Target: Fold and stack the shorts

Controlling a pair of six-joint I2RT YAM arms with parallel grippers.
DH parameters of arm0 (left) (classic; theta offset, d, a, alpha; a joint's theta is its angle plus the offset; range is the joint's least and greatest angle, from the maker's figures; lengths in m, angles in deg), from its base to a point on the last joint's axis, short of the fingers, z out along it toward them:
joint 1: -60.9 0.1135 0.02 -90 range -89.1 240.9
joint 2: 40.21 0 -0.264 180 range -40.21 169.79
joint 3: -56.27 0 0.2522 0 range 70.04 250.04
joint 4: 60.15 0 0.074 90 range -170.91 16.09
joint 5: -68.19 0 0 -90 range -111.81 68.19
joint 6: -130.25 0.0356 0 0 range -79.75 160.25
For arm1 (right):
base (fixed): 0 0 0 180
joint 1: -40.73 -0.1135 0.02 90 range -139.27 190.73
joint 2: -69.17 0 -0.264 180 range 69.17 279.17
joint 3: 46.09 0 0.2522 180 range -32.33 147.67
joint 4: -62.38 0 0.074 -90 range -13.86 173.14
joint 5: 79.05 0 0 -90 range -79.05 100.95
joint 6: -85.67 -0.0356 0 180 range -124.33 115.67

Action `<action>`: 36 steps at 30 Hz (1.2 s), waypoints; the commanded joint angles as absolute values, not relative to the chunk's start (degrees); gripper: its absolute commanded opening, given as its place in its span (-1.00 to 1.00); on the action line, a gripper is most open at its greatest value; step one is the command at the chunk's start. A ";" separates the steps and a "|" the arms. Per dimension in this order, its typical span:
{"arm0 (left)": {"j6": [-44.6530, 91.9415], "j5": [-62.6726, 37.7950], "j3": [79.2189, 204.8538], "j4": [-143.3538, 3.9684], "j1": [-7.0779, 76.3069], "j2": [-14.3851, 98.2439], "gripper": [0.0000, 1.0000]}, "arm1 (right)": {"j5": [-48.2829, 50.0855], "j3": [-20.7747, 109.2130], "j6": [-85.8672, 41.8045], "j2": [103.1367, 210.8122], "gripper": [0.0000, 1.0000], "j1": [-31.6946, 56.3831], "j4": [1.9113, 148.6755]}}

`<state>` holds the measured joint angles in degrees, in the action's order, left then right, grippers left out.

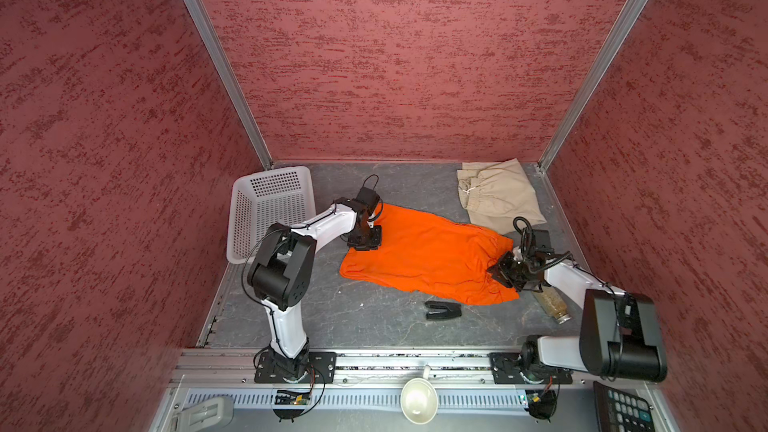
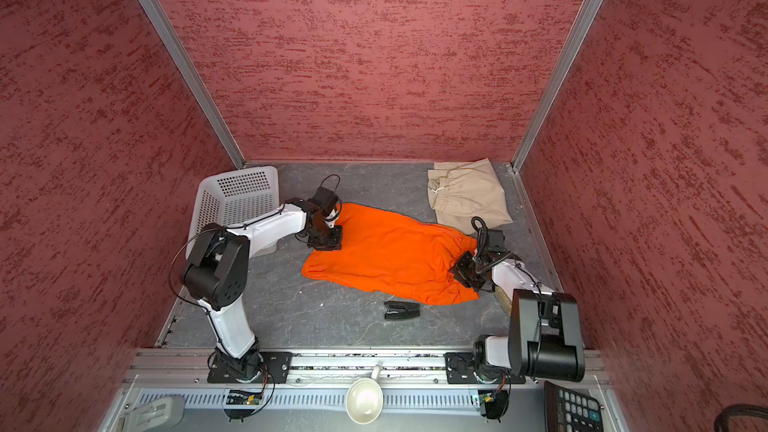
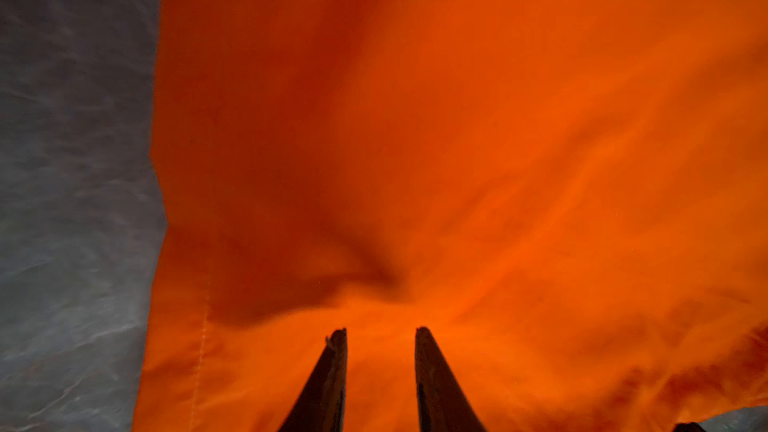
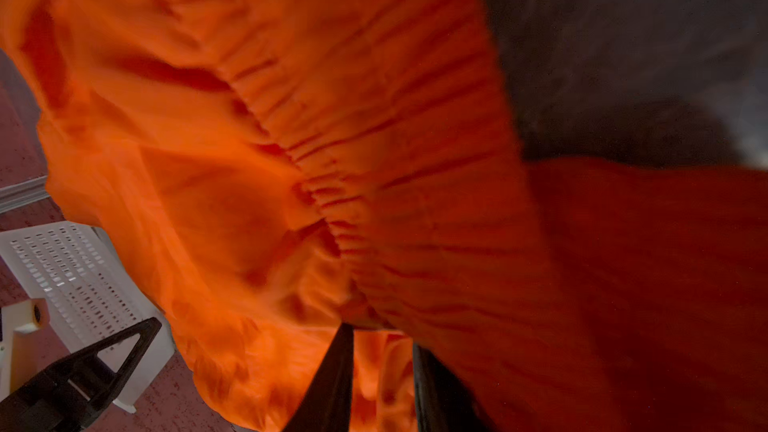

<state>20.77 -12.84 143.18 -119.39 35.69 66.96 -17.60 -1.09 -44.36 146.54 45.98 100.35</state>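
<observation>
My left fingers (image 3: 332, 367) stand a narrow gap apart, and nothing is pinched between them. The left gripper (image 3: 380, 332) hangs low over the orange shorts (image 1: 424, 259), and a small pucker sits in the cloth just past its tips. My right gripper (image 4: 382, 338) is at the gathered waistband of the same shorts. Its fingers are also a little apart, with orange cloth showing in the gap, but the wrist view is blurred and I cannot tell whether that cloth is gripped or only lies behind them.

The orange shorts lie spread on the grey table (image 1: 374, 326). My left gripper is over their hem end and my right is at their waist end. The beige shorts (image 1: 498, 197) lie folded beyond the waist end, toward the back corner, with their nearest corner at the orange waistband. The white basket (image 1: 270, 209) stands past the hem end. A small black forked piece (image 1: 442, 310) lies on the table just beside the orange shorts' near edge, and a clear jar (image 1: 552, 305) lies on its side near the waist end.
</observation>
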 commanded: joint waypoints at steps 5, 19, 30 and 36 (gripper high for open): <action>21.30 -14.40 141.18 -119.89 37.47 64.54 -0.43 | -16.72 -4.87 -54.65 148.57 -0.45 35.80 87.38; 36.60 -4.35 155.87 -108.81 31.38 62.22 -0.10 | -18.39 8.02 -50.70 141.05 -0.22 42.27 97.55; 40.66 -0.06 168.05 -108.08 18.98 75.25 0.06 | -26.21 3.64 -48.36 149.06 -0.21 49.71 91.21; 38.80 -0.81 167.14 -105.46 18.40 76.54 0.06 | -27.41 3.49 -46.16 151.79 -0.25 48.56 93.73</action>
<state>39.32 -0.88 166.68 -107.65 17.94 76.25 -25.75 3.81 -48.28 151.50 49.22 93.09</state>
